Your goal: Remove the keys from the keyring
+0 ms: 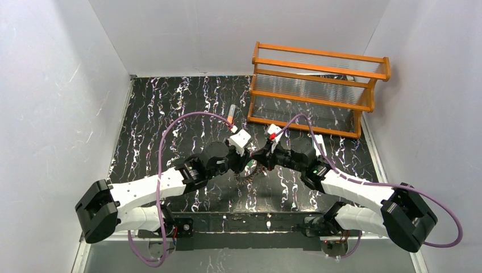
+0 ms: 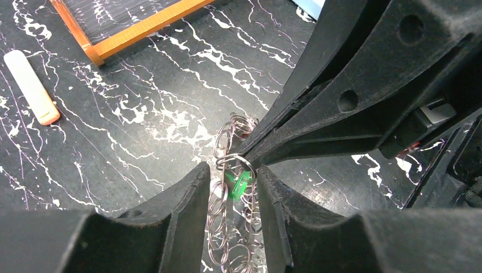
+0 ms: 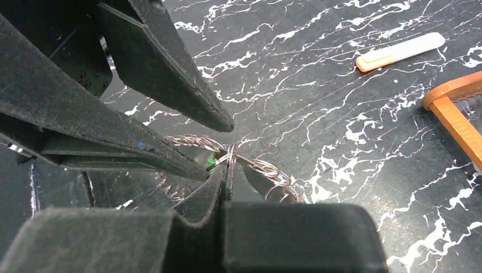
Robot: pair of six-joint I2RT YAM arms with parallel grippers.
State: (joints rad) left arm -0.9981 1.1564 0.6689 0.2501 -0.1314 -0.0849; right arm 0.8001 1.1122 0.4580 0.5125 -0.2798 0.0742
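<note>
Two arms meet nose to nose over the middle of the table (image 2: 142, 114). The right gripper (image 3: 228, 170) is clenched tight on a wire loop of the keyring (image 2: 227, 227), a tangle of rings right at both tips. The left gripper (image 2: 232, 170) is released, its jaws straddling the green key (image 2: 239, 185) just under that pinched loop. Can't make out the other keys. Tube (image 2: 31, 85) and rack (image 1: 318, 85) sit further back.

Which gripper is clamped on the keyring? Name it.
The right gripper: its jaws are shut on the keyring, whereas the left gripper stands open around the green key.
</note>
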